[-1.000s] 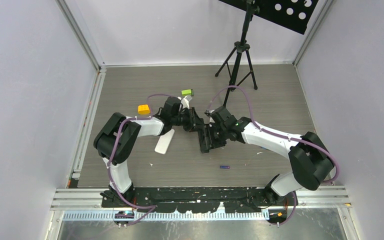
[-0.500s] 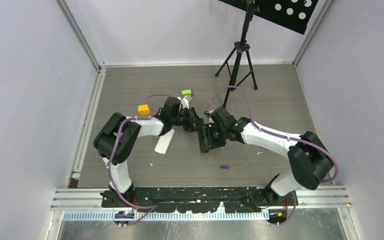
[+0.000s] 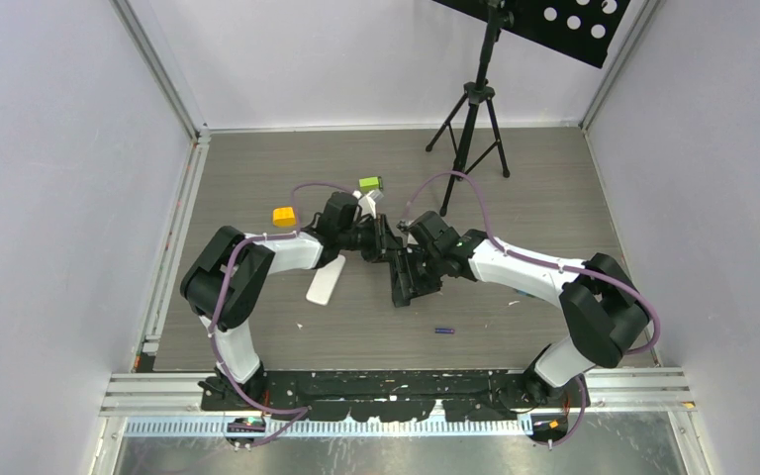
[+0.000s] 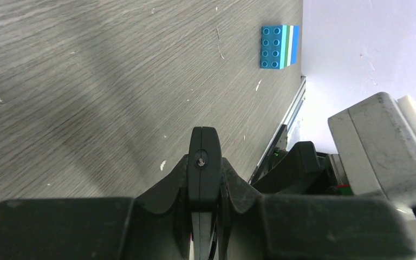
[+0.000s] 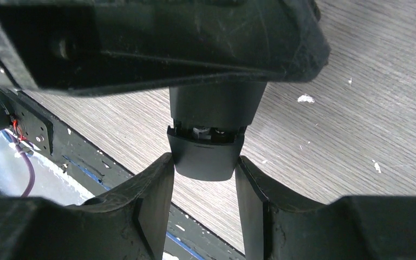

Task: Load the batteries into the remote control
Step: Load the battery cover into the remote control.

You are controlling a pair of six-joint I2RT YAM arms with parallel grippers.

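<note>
Your right claw (image 5: 204,162) grips the black remote control (image 5: 214,105) between half-spread fingers; your left claw (image 4: 203,157) is nearly closed (fingertips slightly apart), with a blue building brick (image 4: 279,46) well ahead.

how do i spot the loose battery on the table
On the grey table, look near the front edge, left of the right arm. The battery lies alone there: a tiny blue-purple stick, far smaller than the white slab further left.
</note>
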